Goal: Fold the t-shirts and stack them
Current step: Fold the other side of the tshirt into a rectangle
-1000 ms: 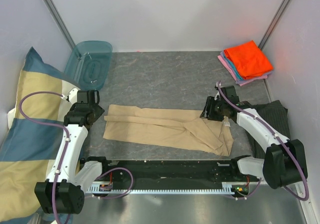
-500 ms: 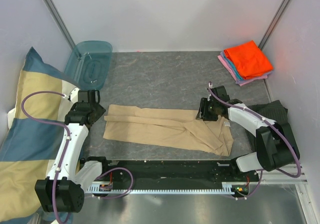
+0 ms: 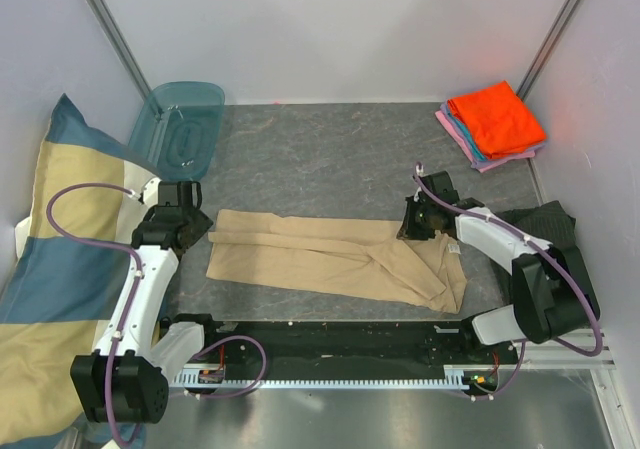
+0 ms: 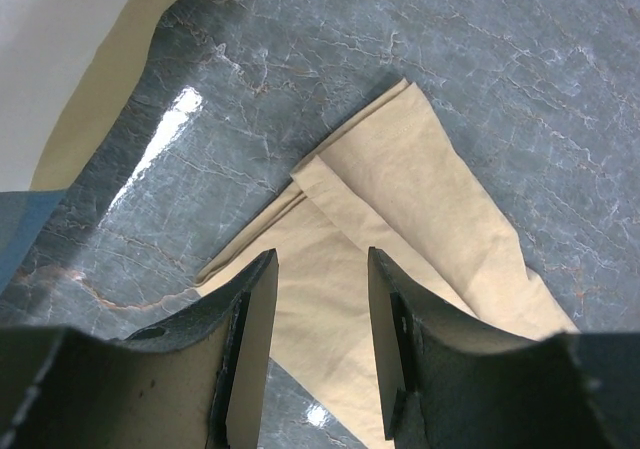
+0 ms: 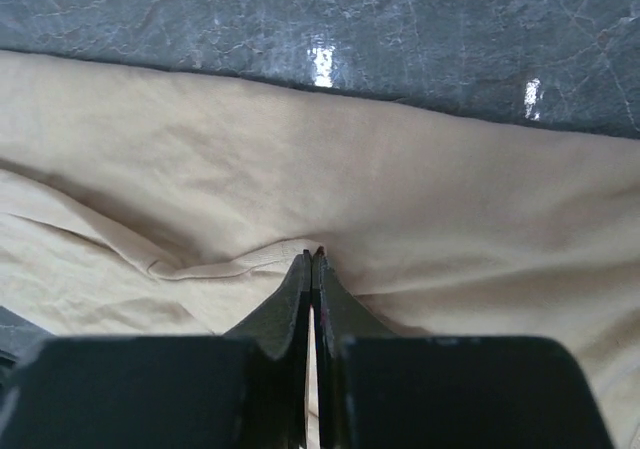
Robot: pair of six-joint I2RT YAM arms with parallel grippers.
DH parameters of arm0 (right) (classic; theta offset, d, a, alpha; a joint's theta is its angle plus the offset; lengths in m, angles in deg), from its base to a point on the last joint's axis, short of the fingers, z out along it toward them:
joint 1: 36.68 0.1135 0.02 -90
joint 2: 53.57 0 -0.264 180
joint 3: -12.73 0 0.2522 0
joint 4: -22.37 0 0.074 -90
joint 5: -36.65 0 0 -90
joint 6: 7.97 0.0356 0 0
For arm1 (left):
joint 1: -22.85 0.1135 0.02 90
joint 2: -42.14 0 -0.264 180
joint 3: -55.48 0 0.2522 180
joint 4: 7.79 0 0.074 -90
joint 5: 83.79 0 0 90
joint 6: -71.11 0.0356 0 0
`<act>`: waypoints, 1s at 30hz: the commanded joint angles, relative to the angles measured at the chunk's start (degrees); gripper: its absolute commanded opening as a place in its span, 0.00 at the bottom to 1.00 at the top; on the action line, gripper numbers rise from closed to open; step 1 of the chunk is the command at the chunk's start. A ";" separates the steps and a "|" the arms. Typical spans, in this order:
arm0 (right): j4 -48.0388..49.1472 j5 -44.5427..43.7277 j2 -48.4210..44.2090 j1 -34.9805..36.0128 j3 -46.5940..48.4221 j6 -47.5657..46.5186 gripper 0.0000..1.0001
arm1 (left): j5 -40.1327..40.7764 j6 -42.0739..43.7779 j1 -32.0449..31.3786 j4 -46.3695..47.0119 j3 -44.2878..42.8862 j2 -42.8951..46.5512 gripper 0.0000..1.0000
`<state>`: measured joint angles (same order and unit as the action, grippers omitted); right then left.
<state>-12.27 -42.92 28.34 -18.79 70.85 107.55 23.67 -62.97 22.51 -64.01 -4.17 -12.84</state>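
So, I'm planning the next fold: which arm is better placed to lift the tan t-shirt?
Right. The right gripper is shut on a pucker of the tan t-shirt; the left gripper hangs open above the shirt's other end, holding nothing.

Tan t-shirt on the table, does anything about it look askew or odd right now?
Yes. The tan t-shirt is folded into a long strip that lies slightly slanted. Its right end flares wider and is rumpled rather than squared off. The right gripper is shut, pinching a small ridge of cloth there.
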 commanded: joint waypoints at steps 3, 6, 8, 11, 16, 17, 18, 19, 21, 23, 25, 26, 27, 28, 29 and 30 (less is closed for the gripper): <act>-0.65 2.65 -5.61 1.00 0.82 0.76 0.01 | -1.02 0.13 0.25 2.38 0.45 -0.56 0.49; -2.23 4.15 -8.50 1.79 0.20 1.64 0.01 | -1.37 -0.05 0.25 2.55 0.36 -0.83 0.49; -3.54 5.29 -10.01 2.32 -0.41 1.99 0.01 | -1.54 -0.13 0.25 2.82 0.45 -1.00 0.49; -5.30 6.96 -12.73 2.94 -1.46 2.87 0.02 | -1.98 -0.13 0.25 2.99 0.45 -1.36 0.49; -7.15 9.77 -16.34 3.64 -4.36 4.27 0.02 | -2.33 -0.22 0.25 3.08 0.62 -1.45 0.49; -7.33 9.95 -17.21 3.90 -4.72 4.54 0.03 | -2.34 -0.40 0.25 3.08 0.71 -1.53 0.49; -7.50 10.48 -17.74 4.17 -5.16 4.80 0.03 | -2.42 -0.40 0.25 3.08 0.80 -1.53 0.49; -7.77 10.83 -18.10 4.26 -5.94 5.07 0.03 | -2.51 -0.49 0.25 3.17 0.80 -1.53 0.49; -7.86 12.23 -18.98 4.87 -6.65 5.24 0.04 | -2.69 -0.57 0.25 3.17 0.80 -1.44 0.49; -8.21 13.03 -19.68 5.75 -7.62 5.42 0.05 | -2.86 -0.57 0.25 3.26 0.80 -1.36 0.49; -8.47 14.08 -20.12 6.54 -8.32 5.86 0.05 | -3.04 -0.66 0.25 3.26 0.89 -1.36 0.48; -8.47 14.35 -20.64 6.89 -8.50 6.21 0.05 | -3.13 -0.66 0.25 3.43 0.89 -1.36 0.48; -8.56 14.70 -21.00 7.16 -8.76 6.47 0.05 | -3.13 -0.66 0.25 3.43 0.98 -1.44 0.48; -8.56 15.31 -21.35 7.77 -8.94 6.74 0.06 | -3.21 -0.66 0.25 3.35 0.98 -1.36 0.48; -8.47 15.49 -21.87 8.12 -9.03 7.35 0.06 | -3.21 -0.66 0.25 3.43 1.15 -1.36 0.48; -8.47 15.67 -22.05 8.47 -9.20 7.61 0.06 | -3.21 -0.66 0.25 3.43 1.24 -1.36 0.48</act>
<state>-20.79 -29.95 8.45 -11.64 62.30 113.10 20.89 -62.99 22.51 -62.89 -3.80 -14.40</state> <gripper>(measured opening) 0.055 0.485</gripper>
